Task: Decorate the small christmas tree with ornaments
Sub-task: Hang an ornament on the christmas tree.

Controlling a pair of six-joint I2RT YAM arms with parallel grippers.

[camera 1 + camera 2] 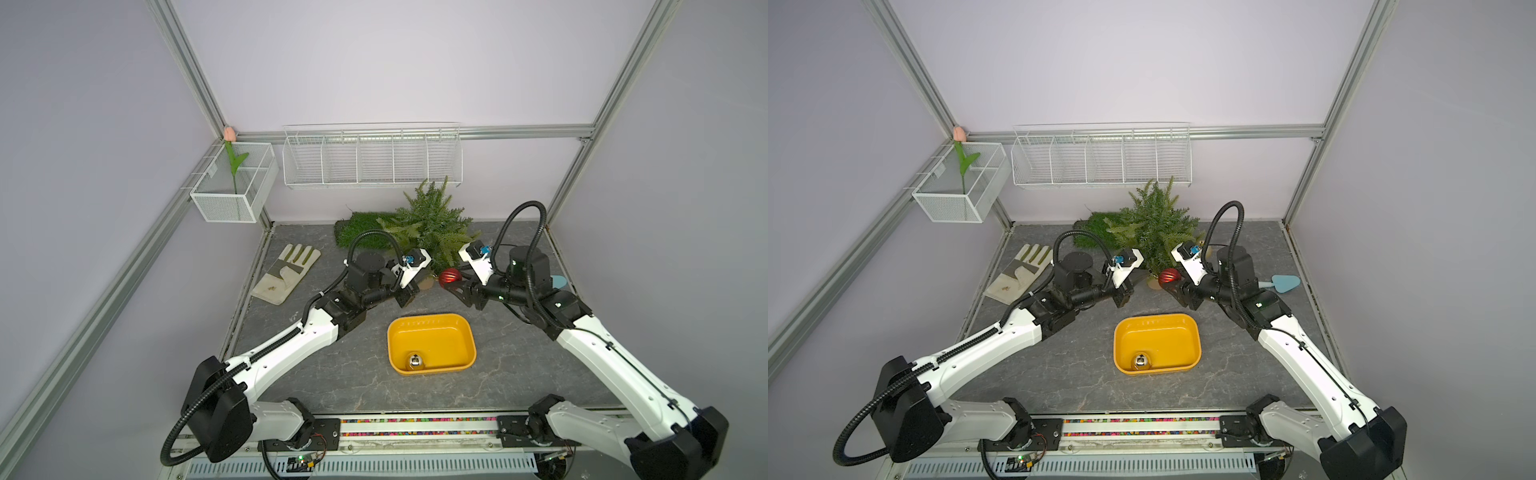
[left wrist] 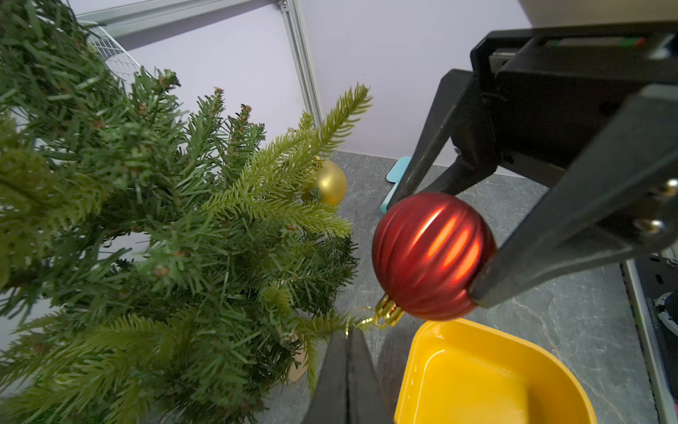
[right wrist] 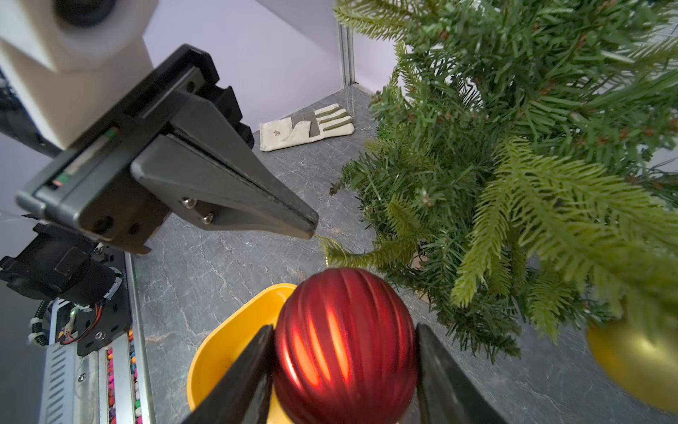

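Hanging 2nd bauble: R gripper [image 2: 434,247] clamps red ornament [image 3: 345,341] just beside small christmas tree [image 1: 432,224] low branch; L gripper [image 3: 310,225] pinched shut on its gold loop [image 2: 357,317]; gold ornament [image 2: 330,181] hung, silver ornament [image 1: 415,360] in yellow tub [image 1: 465,332]; next: ease loop over twig tip, keep it taut

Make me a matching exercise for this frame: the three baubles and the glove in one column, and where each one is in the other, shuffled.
1. red bauble
2. gold bauble
3. silver bauble
4. glove

A. in the yellow tray
B. flat on the table
C. gripped by the right end effector
D. on the tree

Pairs: 1-C, 2-D, 3-A, 4-B
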